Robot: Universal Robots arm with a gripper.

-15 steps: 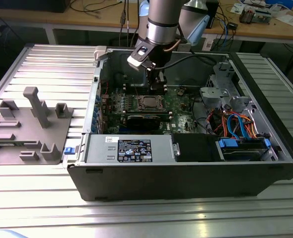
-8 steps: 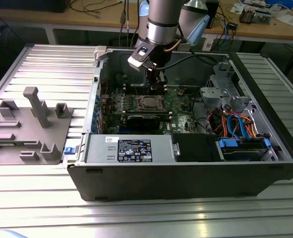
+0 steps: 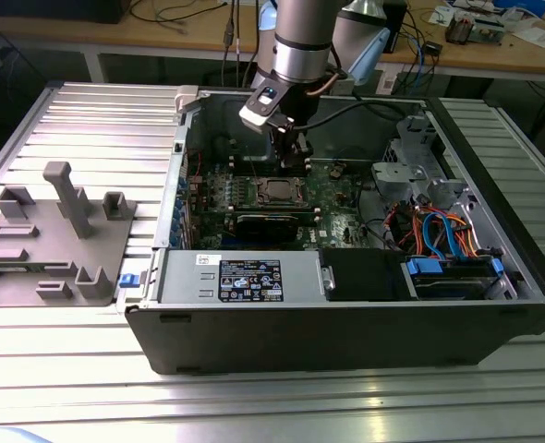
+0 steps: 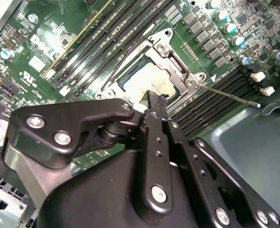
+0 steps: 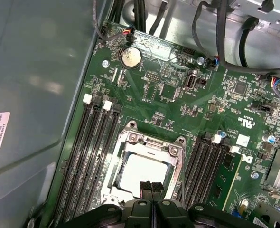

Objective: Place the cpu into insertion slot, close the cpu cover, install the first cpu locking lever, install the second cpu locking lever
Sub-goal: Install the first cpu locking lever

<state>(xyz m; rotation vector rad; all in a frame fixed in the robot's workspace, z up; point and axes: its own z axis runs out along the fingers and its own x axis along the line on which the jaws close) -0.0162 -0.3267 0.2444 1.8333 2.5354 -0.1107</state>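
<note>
- Exterior view: the claw [image 3: 292, 159] hovers right over the chip [image 3: 279, 191], deep in the case [image 3: 346, 341].
- Second wrist view: fingers [image 4: 152, 130] pressed together, nothing pinched. The cover [image 4: 175, 59] looks down, and a thin lever [image 4: 230, 96] pokes out loose.
- First wrist view: the chip sits in the socket [image 5: 116, 170]. Imo push on metal only, slowly, never on the chip top.

Arm [image 3: 302, 41] approx. vertical, pointing down; claw [image 5: 151, 186] closed tight (fingertips [image 4: 155, 107] touching in both wrist views).
</note>
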